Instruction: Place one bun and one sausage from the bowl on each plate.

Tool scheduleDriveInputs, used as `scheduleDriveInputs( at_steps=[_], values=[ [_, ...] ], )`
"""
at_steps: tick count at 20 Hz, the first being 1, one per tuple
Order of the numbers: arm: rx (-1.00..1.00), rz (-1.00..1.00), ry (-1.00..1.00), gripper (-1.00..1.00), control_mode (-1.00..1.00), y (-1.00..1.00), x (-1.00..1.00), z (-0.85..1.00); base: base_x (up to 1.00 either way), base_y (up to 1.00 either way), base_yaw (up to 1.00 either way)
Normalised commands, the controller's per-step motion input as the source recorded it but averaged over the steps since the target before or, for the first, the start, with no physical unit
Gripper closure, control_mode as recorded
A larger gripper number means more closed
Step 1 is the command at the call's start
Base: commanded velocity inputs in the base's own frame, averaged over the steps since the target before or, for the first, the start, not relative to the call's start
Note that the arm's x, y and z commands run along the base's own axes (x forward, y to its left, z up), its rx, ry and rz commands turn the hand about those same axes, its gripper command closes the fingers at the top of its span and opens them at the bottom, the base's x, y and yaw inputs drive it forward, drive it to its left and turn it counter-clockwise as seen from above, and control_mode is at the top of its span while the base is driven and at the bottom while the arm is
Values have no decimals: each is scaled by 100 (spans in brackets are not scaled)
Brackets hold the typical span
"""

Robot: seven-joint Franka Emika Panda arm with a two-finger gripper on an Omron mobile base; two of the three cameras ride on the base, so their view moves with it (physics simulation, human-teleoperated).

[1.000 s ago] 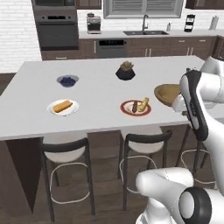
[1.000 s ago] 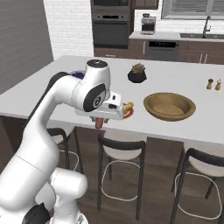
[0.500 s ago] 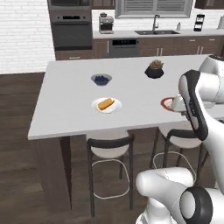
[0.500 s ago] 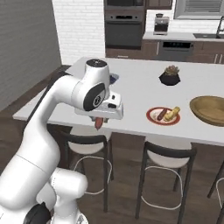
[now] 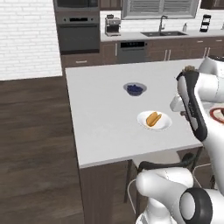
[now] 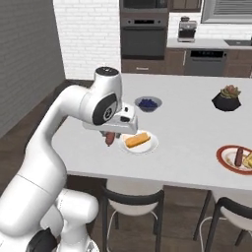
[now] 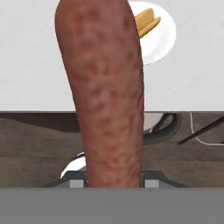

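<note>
My gripper (image 6: 110, 134) is shut on a reddish-brown sausage (image 6: 110, 139), which hangs just above the counter's front left part. The same sausage (image 7: 105, 96) stands tall and close in the hand view. Right beside it lies the plain white plate (image 6: 150, 145) with one golden bun (image 6: 137, 140) on it. That plate (image 5: 164, 124) and bun (image 5: 153, 118) sit left of my arm in the left base view. The red-rimmed plate (image 6: 222, 152) at the right holds a sausage (image 6: 239, 156) and a bun (image 6: 248, 160). The wooden bowl is out of view.
A small grey berry bowl (image 6: 147, 103) stands behind the white plate, and a black plant pot (image 6: 227, 98) sits far right at the back. The counter's front edge (image 6: 147, 178) runs just below the gripper, with stools (image 6: 133, 202) beneath it.
The base has driven left along the counter, so the whole scene slid right. The white plate now lies beside the gripper, and the sausage stays held.
</note>
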Motion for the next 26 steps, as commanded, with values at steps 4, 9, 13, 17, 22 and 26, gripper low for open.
scheduleDriveInputs(
  at_steps=[4, 9, 13, 17, 22, 26],
  values=[
    [-1, -17, 1, 100, -100, 10, 59, 0, 22, 14, -5],
    [0, -34, 10, 100, -100, -1, 64, -26, 0, 0, 0],
    [0, -44, 10, 100, -100, -9, 39, -51, 0, 0, 0],
    [2, -43, 2, 100, -100, -31, 31, -57, 0, 0, 0],
    [6, -28, 0, 100, -100, -43, 33, -56, 0, 0, 0],
    [5, -17, 0, 100, -100, -22, 38, -54, 0, 0, 0]
  ],
)
